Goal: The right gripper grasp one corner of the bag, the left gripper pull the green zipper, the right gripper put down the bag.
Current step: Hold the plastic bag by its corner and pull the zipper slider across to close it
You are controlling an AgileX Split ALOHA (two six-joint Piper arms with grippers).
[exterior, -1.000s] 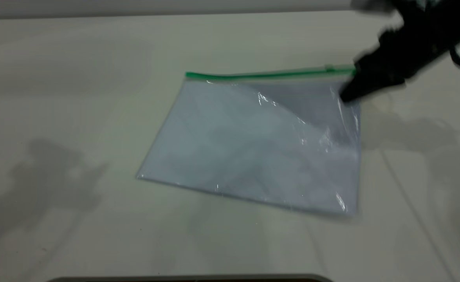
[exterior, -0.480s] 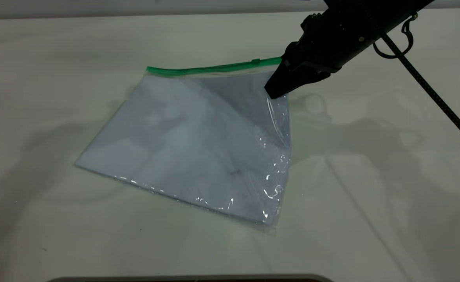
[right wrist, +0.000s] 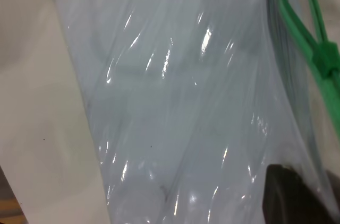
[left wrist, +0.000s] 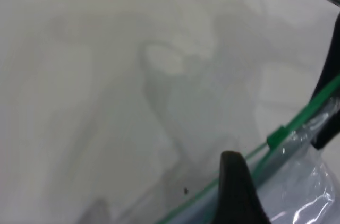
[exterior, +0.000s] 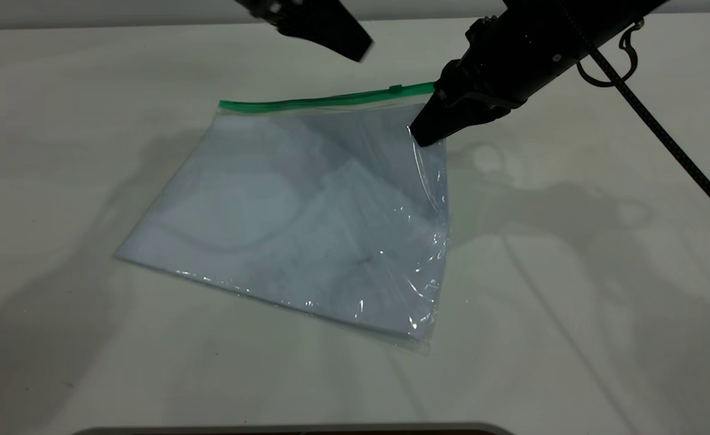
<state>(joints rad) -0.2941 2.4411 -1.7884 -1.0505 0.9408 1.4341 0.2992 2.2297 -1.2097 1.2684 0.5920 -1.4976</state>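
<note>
From outside the rig, the right pincer [exterior: 422, 134] was clamped on the far right corner of the bag [exterior: 294, 217], holding that corner raised off the bench [exterior: 89, 90] while the near edge and left corner lay on the surface. The green zipper [exterior: 324, 99] ran along the bag's far edge, its slider tab [exterior: 395, 89] sitting near the held corner. Half a second before, only this arm was in the picture; since then the left pincer [exterior: 355, 49] had come in from the top, hovering above the zipper line and apart from it, and whether its fingers were parted could not be told. The bag's outline had barely shifted since then, though the zipper's left end had crept slightly leftward.

In the left wrist view, one dark fingertip [left wrist: 236, 192] hung over the green zipper [left wrist: 297, 120], with the slider tab [left wrist: 277, 138] just beyond it; the other finger was out of sight.

In the right wrist view, the crinkled clear bag [right wrist: 180, 112] filled the picture, the green zipper [right wrist: 297, 27] and its slider tab [right wrist: 325, 60] ran down one side, and a dark fingertip [right wrist: 292, 195] pressed on the plastic.
</note>
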